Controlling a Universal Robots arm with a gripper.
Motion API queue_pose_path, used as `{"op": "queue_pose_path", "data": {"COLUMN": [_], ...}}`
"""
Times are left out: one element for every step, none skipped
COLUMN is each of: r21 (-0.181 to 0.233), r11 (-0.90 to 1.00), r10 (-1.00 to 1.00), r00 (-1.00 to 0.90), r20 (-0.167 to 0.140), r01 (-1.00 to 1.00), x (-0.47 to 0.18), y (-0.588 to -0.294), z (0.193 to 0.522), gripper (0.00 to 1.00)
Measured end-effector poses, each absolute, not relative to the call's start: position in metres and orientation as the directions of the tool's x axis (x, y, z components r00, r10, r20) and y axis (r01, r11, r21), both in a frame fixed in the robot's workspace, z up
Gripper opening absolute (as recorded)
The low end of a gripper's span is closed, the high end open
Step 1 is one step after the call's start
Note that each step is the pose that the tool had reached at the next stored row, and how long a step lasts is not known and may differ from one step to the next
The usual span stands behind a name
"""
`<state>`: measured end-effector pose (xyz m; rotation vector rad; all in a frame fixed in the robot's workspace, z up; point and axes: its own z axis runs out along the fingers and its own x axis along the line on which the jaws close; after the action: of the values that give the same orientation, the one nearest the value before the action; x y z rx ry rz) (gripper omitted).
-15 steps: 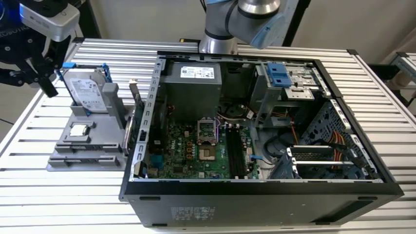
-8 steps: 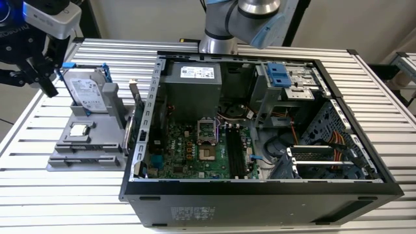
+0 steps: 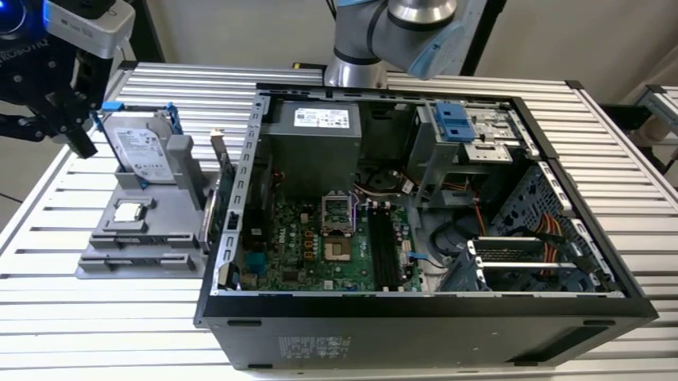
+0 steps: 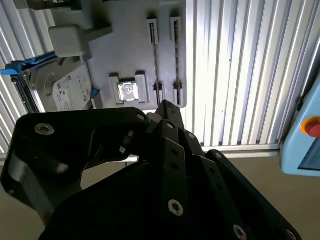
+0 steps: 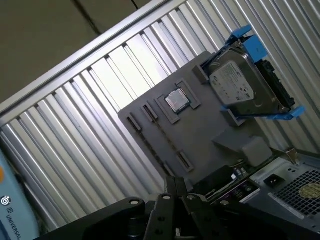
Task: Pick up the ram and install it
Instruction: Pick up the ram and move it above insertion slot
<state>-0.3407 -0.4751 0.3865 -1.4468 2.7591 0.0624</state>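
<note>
Exterior view: the gripper (image 3: 82, 147) hangs at 11 o'clock of the grey holder (image 3: 106, 266), fingers seemingly pressed together, empty. The ram (image 4: 154, 60) appears to stand edge-on in a holder slot. A skewed descent could strike the hard drive (image 3: 143, 151) or chip the ram. The ram is a thin, rigid board, the holder is matte plastic, and the drive is smooth metal.
</note>
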Motion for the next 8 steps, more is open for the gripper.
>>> {"op": "queue_pose_path", "data": {"r21": [0.022, 0.022, 0.021, 0.020, 0.020, 0.020, 0.020, 0.020], "r11": [0.561, 0.554, 0.547, 0.540, 0.531, 0.523, 0.515, 0.507], "r10": [-0.826, -0.831, -0.836, -0.841, -0.846, -0.851, -0.856, -0.861], "r00": [-0.561, -0.554, -0.547, -0.540, -0.532, -0.524, -0.515, -0.507], "r20": [-0.042, -0.043, -0.043, -0.044, -0.044, -0.044, -0.044, -0.044], "r01": [-0.828, -0.832, -0.837, -0.842, -0.847, -0.852, -0.857, -0.862], "x": [-0.3407, -0.3407, -0.3408, -0.3408, -0.3408, -0.3408, -0.3408, -0.3408], "y": [-0.4750, -0.4750, -0.4749, -0.4749, -0.4749, -0.4749, -0.4748, -0.4747], "z": [0.3864, 0.3864, 0.3864, 0.3864, 0.3864, 0.3864, 0.3864, 0.3865], "gripper": [0.00, 0.00, 0.00, 0.00, 0.00, 0.00, 0.00, 0.00]}}
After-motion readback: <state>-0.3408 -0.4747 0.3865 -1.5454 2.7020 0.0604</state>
